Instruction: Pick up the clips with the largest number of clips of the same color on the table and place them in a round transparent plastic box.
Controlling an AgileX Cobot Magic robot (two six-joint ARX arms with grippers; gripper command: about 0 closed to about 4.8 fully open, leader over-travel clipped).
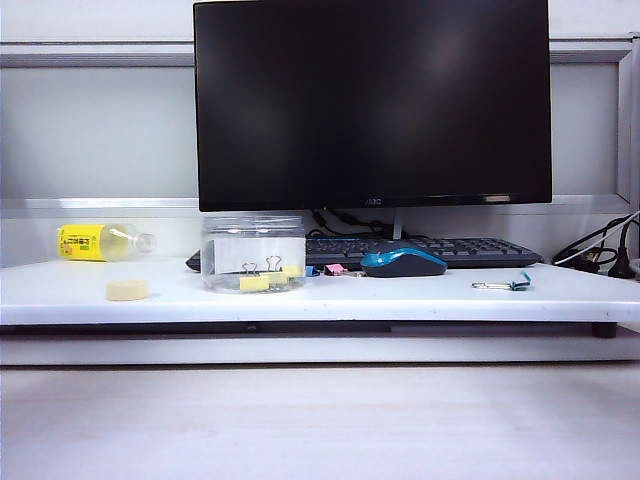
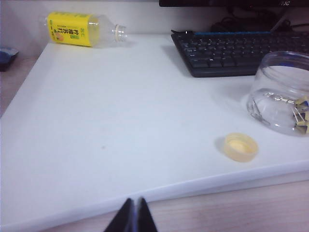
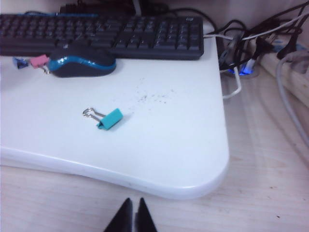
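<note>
Exterior view shows yellow clips [image 1: 262, 279] already inside the clear box [image 1: 253, 252] on the white table [image 1: 400, 296], which likely explains why the left gripper [image 2: 134, 215] and right gripper [image 3: 133, 215] sit pinched shut and empty, off its front edge.

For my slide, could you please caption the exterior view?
Yellow clips sit inside the round transparent plastic box beside the mouse.

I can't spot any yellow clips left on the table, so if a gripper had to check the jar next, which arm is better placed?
Probably left: the left gripper, shut, faces the jar holding the yellow clips. The right gripper, shut, faces the teal clip and mouse.
</note>
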